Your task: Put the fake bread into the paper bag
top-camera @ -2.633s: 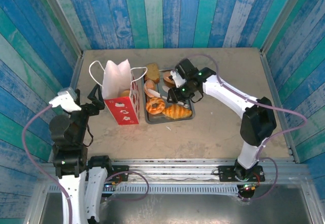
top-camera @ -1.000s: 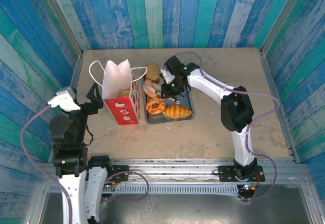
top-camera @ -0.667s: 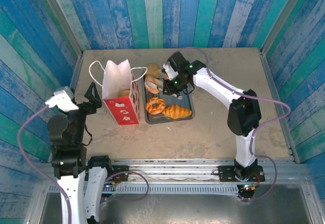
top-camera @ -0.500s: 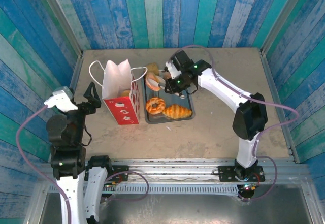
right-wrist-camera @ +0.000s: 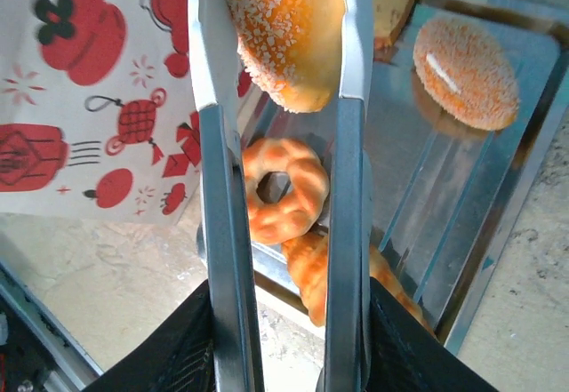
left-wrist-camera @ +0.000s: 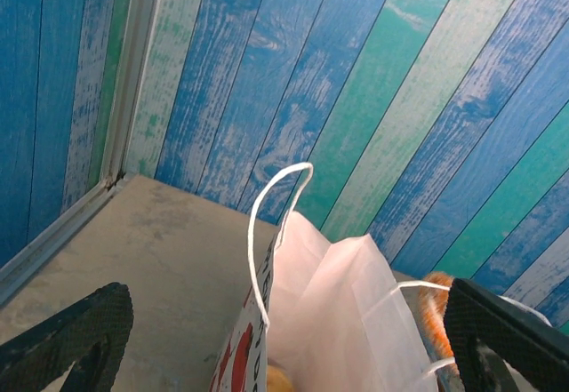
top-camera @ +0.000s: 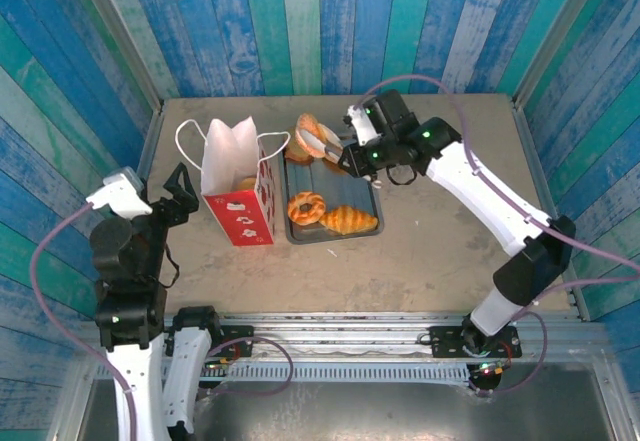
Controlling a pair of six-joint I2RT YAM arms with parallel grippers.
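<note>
Fake bread [top-camera: 305,207] is found in three places: on the tray, in the bag, and in the right tool.

Right gripper [top-camera: 320,143]: its long silver fingers [right-wrist-camera: 218,188] are closed part-way on a sugar-crusted roll [right-wrist-camera: 289,28], pinched at both flanks. The roll hangs clear above the far left end of the grey metal tray [right-wrist-camera: 418,196], just beside the open top of the paper bag [top-camera: 238,176], not over it.

On the tray: a ring donut [right-wrist-camera: 276,188] and a croissant [top-camera: 348,221] at the near end, the two touching. An oval sugared roll [right-wrist-camera: 465,72] lies farther along, apart from them. A brown slice [right-wrist-camera: 396,1] sits at the far edge, partly cut off.

Paper bag: upright on the table [top-camera: 430,251], left of the tray and near it, mouth open. One white cord handle [left-wrist-camera: 267,232] stands up. A yellowish piece [left-wrist-camera: 280,379] is visible inside; its kind cannot be told.

Left gripper [top-camera: 183,196]: jaws spread wide, nothing between them, held at the bag's left side without touching it. In the left wrist view the bag stands ahead, between the two fingertips [left-wrist-camera: 67,330].
</note>
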